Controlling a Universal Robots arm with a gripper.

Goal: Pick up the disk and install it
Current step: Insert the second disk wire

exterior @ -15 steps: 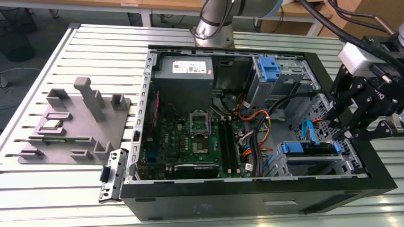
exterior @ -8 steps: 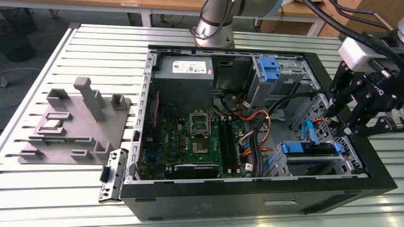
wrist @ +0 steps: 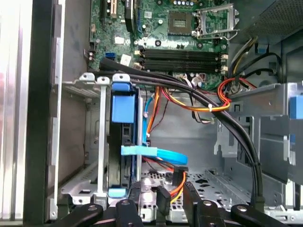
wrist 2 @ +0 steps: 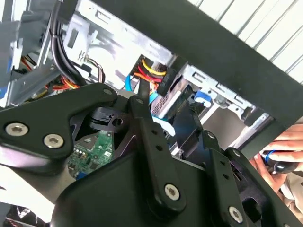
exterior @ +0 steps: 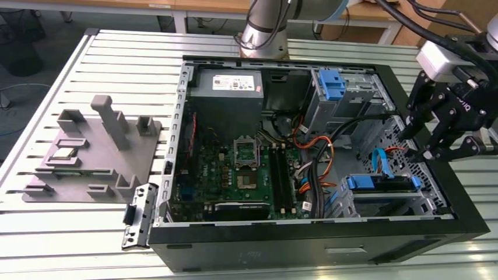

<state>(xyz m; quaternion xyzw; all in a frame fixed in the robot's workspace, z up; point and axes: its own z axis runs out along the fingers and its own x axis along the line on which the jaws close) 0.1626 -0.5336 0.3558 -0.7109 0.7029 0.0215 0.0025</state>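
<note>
Black gripper (exterior: 421, 146) of angular, matte linkage arms studded with round silver bolt heads. Hangs over the rim of the case on the exterior view's right, fingers spread apart, nothing between them. Shows in the first wrist view as a row of dark, rounded knuckles (wrist: 165, 205) just above a perforated metal floor.

Just below it in the exterior view, the disk (exterior: 379, 182): flat, rectangular, sits in a folded sheet-metal drive cage inside the case. Seen edge-on in the first wrist view (wrist: 122, 109), a dark slab with glossy blue plastic rails between thin grey uprights. Beside it, a flat light-blue ribbon cable (wrist: 156, 153), bent over, and a bundle of orange, red and yellow wires (wrist: 189, 106) tied alongside thick black cables.

Further in, a green motherboard (exterior: 233, 175) with an open square socket and long black memory slots. Towards the arm's base, a plain grey power supply box (exterior: 225, 84) with a white sticker, and an upright blue plastic latch (exterior: 330, 87) on a second cage.

Around all this, the black case (exterior: 311, 248), lying on its side, open. Rests on a ribbed aluminium table (exterior: 62, 239) next to a moulded grey fixture plate (exterior: 86, 157) with blocky posts.

In the second wrist view, a person's hand (wrist 2: 279, 158) beyond the case rim, closed around a small dark object with a blue ring.
</note>
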